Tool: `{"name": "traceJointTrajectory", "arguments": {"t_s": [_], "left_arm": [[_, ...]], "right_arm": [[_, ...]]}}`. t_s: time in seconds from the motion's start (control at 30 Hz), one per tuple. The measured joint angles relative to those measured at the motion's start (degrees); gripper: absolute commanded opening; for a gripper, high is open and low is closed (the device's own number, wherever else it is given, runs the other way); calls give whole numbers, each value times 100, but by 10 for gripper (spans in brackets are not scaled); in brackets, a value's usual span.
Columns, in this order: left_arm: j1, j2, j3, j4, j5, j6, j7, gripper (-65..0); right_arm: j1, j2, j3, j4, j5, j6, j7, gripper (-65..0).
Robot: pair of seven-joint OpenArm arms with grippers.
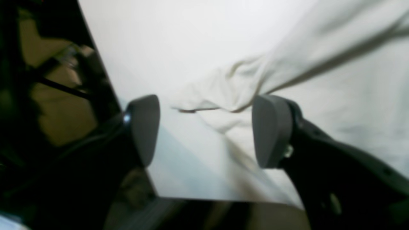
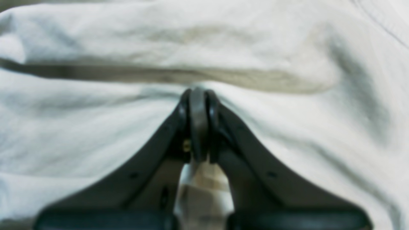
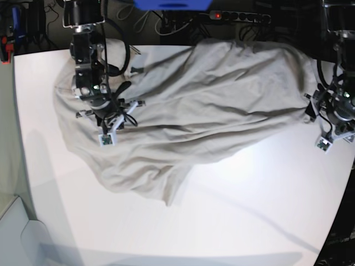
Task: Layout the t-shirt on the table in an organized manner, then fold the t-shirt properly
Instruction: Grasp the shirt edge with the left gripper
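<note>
Beyond the far edge of the work surface the background is dark and cluttered. A black power strip (image 3: 238, 16) with a lit red switch lies along the top centre, with loose cables (image 3: 147, 19) trailing nearby. A blue object (image 3: 172, 4) sits at the top edge, cut off by the frame. At far left, a dark item with red detail (image 3: 6, 41) stands in shadow. A pale grey panel (image 3: 14, 233) occupies the lower left corner. Lighting is bright and even from overhead, casting soft grey shadows. In the left wrist view, a blurred brownish floor area (image 1: 60, 115) shows below.
</note>
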Motion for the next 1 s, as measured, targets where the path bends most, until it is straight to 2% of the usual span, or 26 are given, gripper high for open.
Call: {"name": "traceJointTrajectory", "arguments": {"t_s": [0.1,0.2,0.53,0.87,1.0], "left_arm": [[179,7,0,-17,382,-269,-201,-213],[181,7,11,-221,422,-313,-365,-213],[-70,114,994,-1095,417,-313,-975,-213],[-673,129,964,-2015,442,-308,-964,-213],[-730,111,940,-2210,442,-291,-1311,-213]], "right_arm": [[2,42,-7,0,4,0,-2,-650],[2,68,-4,0,2,0,4,-650],[7,63,-4,-4,-2,0,7,-650],[2,66,-4,-4,0,0,22,-650],[2,66,-4,-4,-2,0,20,-650]]}}
